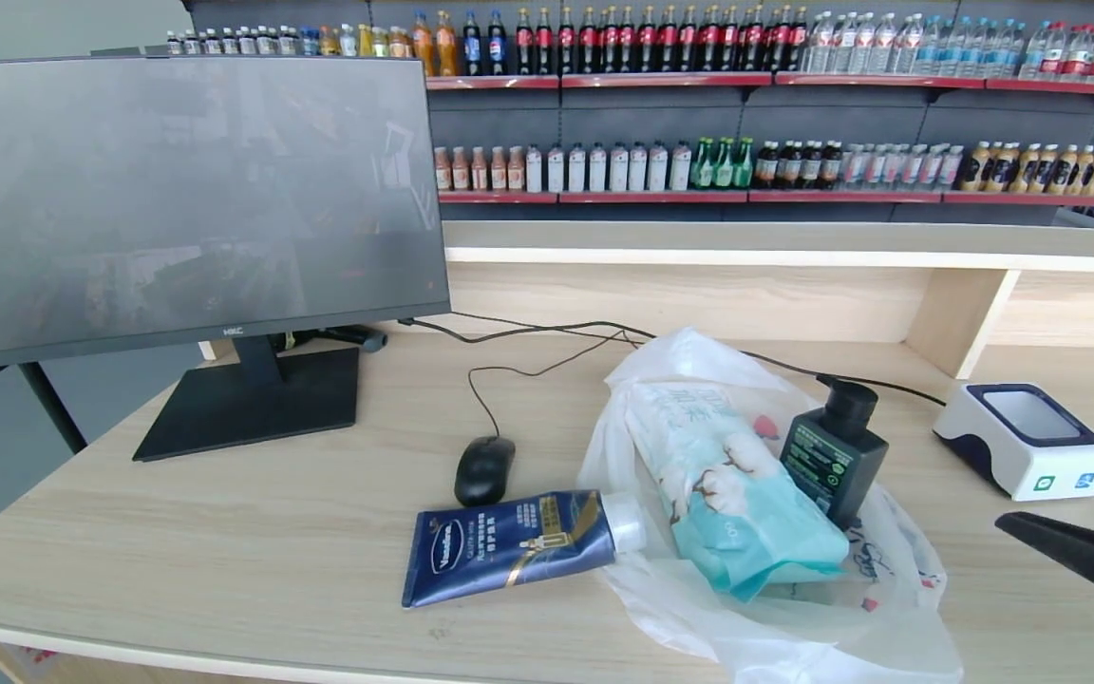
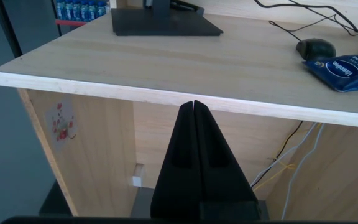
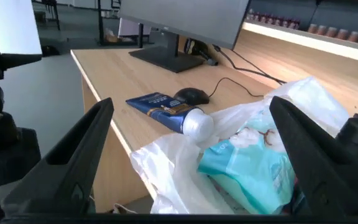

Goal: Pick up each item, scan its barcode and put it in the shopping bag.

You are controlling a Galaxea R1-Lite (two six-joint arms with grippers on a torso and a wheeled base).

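Head view shows the blue tube [image 1: 518, 543] lying flat on the worktop [image 1: 224, 532] at the left side of the shopping bag [image 1: 794, 636], its white cap touching the plastic. A teal pouch [image 1: 727, 494] and a black pump bottle [image 1: 832, 456] lie on the bag; I cannot tell whether they are inside it or only on top. The scanner [image 1: 1022, 437] stands to the bag's right, near but apart from it.

The right claw [image 3: 191, 104] is released, fingers spread wide and holding nothing, at the bag's near right side. The left claw [image 2: 194, 107] is clenched on nothing, well left of the bag and just off the worktop's front edge.

The tube looks like the item to take next. From the right, the arm must cross over the bag, so it should come in high to avoid dragging the film. Grip across the tube's narrow width at mid-body, away from the cap, so no plastic is pinched. No barcode shows on the upper face, so the tube probably needs turning before it faces the scanner's window.
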